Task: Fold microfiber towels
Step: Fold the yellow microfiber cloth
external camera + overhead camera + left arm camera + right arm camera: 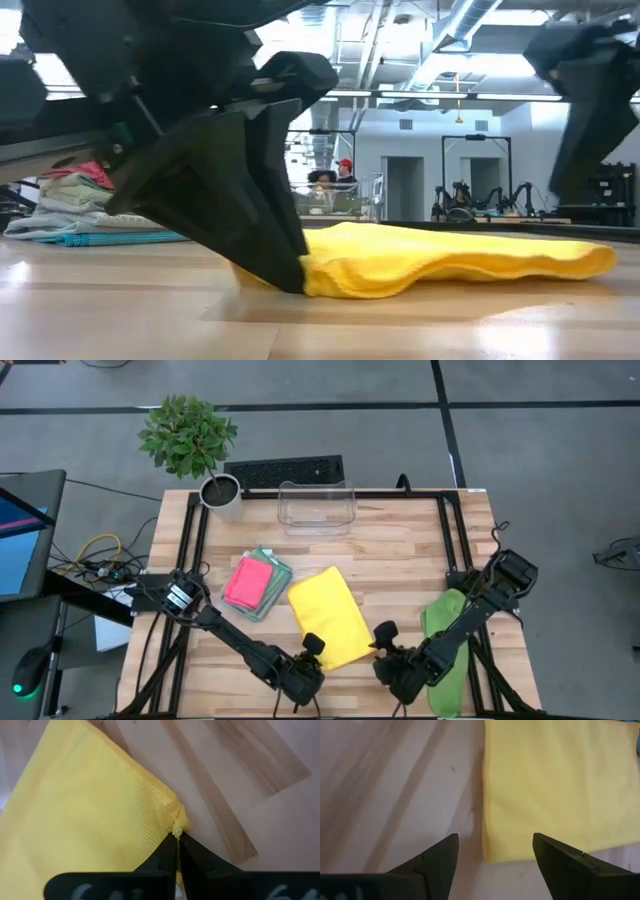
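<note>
A wooden table (400,560) carried the work, a dark frame rail running down each of its sides. At its far edge stood a clear plastic bin (316,507), with a potted plant (190,445) at the far left corner and a dark keyboard (284,470) just behind the bin. The yellow towel (331,616) lay folded near the middle, open wood on every side of it. To its left sat a stack of folded towels (256,584), pink on top over green and teal. A lime green towel (448,650) lay along the right side, partly under the right arm. The left gripper (312,647) was down at the yellow towel's near left corner, its fingers (192,857) pressed together and pinching that corner against the tabletop. The right gripper (384,638), its fingers (440,857) spread wide and holding nothing, hung just beside the towel's near right corner. No lettering could be read anywhere on the table.
</note>
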